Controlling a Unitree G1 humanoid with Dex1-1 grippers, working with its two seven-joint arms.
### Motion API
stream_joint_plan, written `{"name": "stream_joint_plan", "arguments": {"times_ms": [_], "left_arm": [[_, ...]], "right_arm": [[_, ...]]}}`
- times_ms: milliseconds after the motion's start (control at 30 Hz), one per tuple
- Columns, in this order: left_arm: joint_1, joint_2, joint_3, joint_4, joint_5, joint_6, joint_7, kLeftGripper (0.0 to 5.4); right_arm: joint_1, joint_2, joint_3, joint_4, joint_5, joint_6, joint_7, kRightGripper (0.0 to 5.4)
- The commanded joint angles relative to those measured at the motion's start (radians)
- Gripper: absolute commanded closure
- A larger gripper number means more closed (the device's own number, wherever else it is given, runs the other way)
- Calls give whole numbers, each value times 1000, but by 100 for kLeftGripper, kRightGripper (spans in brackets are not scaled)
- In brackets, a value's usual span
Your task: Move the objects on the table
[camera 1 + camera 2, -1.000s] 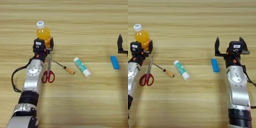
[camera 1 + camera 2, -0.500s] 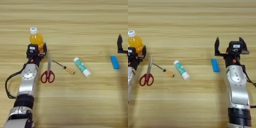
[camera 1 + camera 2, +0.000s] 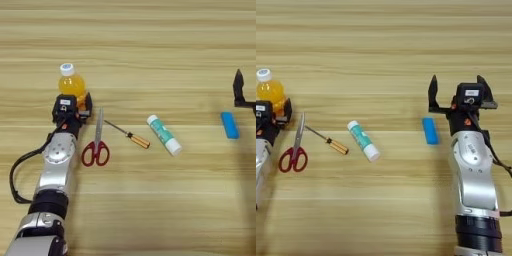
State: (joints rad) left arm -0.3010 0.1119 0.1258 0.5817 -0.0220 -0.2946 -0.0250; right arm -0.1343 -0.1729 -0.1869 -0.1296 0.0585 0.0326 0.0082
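At left of frame, our left gripper [image 3: 75, 102] is clamped on the bottle [image 3: 71, 84]; we should keep it upright and clear of the scissors [image 3: 96, 142]. Our right gripper [image 3: 456, 90] waits open at right, beside the blue block [image 3: 430, 130].

Both arms are built of rounded silver-grey shells that end toward the body in a black collar ring.

On the left arm, a black cable loops out from the side of the shell behind the left gripper [image 3: 73, 98]. Its wrist block, just behind the jaws, is black with a small white label on top and orange-red accents at the sides.

The right gripper [image 3: 456, 87] has two black, pointed fingers [image 3: 432, 93] rising from a similar black block with a white label and orange trim. A thin black cable runs down behind that block along the silver forearm.
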Motion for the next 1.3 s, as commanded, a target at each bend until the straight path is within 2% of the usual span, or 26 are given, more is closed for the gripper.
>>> {"name": "stream_joint_plan", "arguments": {"times_ms": [33,367,433,533,900,1133,1300], "left_arm": [[4,1,-18,28,27,8,17,172],[31,3,-37,3,51,13,39,63],[33,1,-37,-1,51,16,43,27],[50,-3,-37,-21,49,20,49,4],[140,-8,-21,-133,20,47,38,4],[175,-18,-19,-181,0,54,24,4],[193,-30,-25,-208,-5,53,15,4]], "right_arm": [[-11,-4,14,5,-8,-1,9,0],[-5,-6,33,5,-12,7,19,0],[2,-9,66,7,-18,17,46,0],[24,-12,137,-3,-28,44,108,0],[69,-32,204,-41,-10,104,219,0],[104,-46,238,-69,16,154,299,0],[154,-91,273,-134,39,212,382,0]]}}
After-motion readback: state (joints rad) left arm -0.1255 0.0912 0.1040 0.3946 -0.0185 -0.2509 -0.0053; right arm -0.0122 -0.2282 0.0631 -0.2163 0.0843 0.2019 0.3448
